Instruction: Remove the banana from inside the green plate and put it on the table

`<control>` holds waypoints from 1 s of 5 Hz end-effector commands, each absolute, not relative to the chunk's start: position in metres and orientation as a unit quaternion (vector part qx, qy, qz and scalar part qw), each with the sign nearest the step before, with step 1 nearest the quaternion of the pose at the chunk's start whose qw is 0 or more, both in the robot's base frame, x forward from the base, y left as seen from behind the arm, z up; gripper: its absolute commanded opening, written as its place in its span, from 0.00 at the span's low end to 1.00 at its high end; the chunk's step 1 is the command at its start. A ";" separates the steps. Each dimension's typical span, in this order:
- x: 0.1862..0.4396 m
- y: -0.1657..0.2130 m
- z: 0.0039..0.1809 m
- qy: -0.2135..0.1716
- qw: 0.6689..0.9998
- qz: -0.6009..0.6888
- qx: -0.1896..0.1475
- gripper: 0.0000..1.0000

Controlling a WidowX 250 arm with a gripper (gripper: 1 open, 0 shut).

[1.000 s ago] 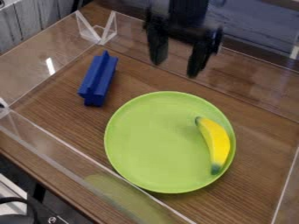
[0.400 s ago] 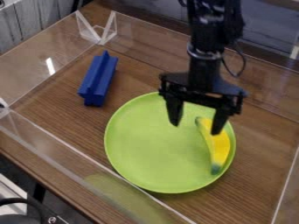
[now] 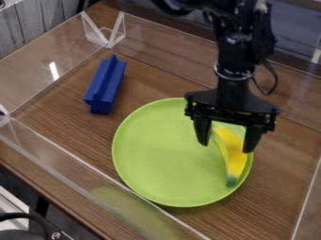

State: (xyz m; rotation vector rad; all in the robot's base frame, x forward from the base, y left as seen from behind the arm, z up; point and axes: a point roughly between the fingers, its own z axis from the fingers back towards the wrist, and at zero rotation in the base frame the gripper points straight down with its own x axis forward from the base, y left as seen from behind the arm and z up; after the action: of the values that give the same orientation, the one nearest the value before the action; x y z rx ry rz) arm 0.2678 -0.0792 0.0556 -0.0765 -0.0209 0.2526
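The small yellow banana point(image 3: 232, 157) lies on the right side of the round lime-green plate point(image 3: 157, 155), which rests on the brown wood-grain table point(image 3: 56, 103). My black gripper point(image 3: 232, 136) hangs straight down over the banana's upper half, open. One finger point(image 3: 204, 129) stands to the left of the fruit and the other to its right. The banana's top end is partly hidden behind the fingers.
A blue block point(image 3: 105, 82) lies on the table to the upper left of the plate. Low clear acrylic walls point(image 3: 51, 159) enclose the tabletop, and a clear bracket point(image 3: 103, 30) stands at the back left corner.
The arm has come forward and down from the back of the table to the plate's right side. The open fingers now straddle the banana. Plate, banana and block stayed put.
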 end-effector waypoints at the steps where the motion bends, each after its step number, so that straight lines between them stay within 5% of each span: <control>1: 0.273 -0.087 0.055 -0.029 0.990 0.128 -0.049 1.00; 5: 0.277 -0.098 0.039 -0.039 0.987 0.137 -0.068 1.00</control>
State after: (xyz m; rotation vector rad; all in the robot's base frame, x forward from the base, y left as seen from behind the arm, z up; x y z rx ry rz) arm 0.2744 -0.0932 0.0310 -0.1240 -0.0516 0.2913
